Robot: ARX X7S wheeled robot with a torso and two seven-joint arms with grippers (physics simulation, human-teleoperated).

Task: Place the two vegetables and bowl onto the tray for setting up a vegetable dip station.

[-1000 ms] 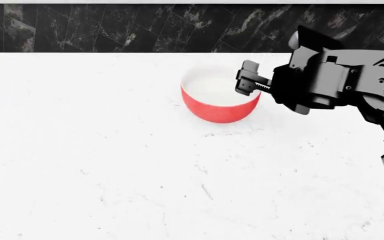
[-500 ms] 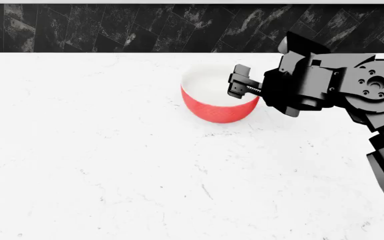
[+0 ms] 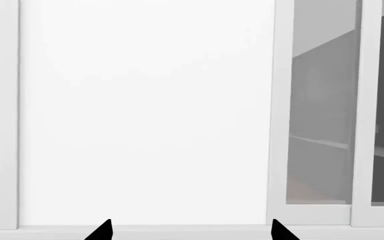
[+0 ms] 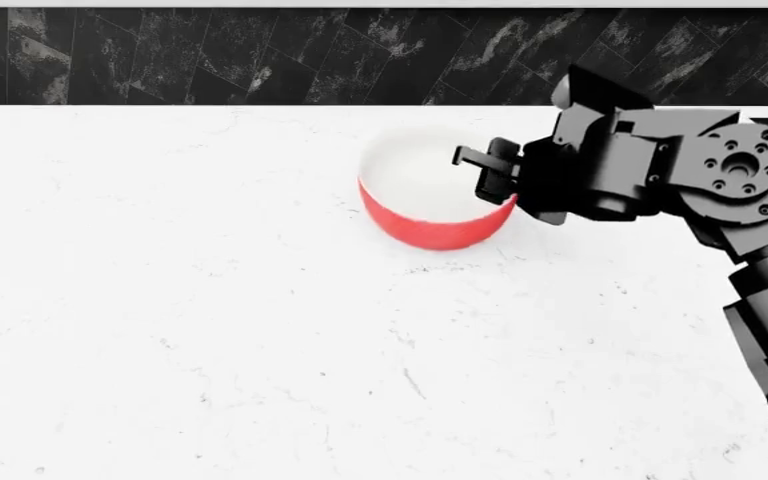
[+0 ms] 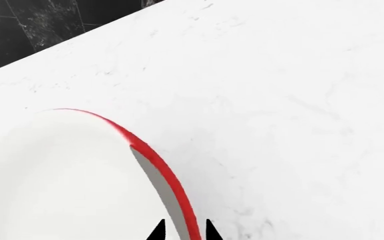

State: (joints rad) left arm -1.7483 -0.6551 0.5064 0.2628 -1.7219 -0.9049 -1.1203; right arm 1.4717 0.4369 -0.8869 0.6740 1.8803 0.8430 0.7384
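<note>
Right wrist view, right gripper (image 5: 182,231) pinching bowl (image 5: 58,185) rim

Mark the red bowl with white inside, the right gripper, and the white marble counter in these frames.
red bowl with white inside (image 4: 431,228): head view, red outer wall.
right gripper (image 5: 182,231): right wrist view, midway between fingertips straddling the bowl's rim.
white marble counter (image 4: 157,300): head view, bare surface.

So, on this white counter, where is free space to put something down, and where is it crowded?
The counter is bare to the left of the bowl, up to the dark backsplash, and across the whole front. The crowded spot is the bowl's right rim, where the right gripper straddles it, with the arm behind.
</note>
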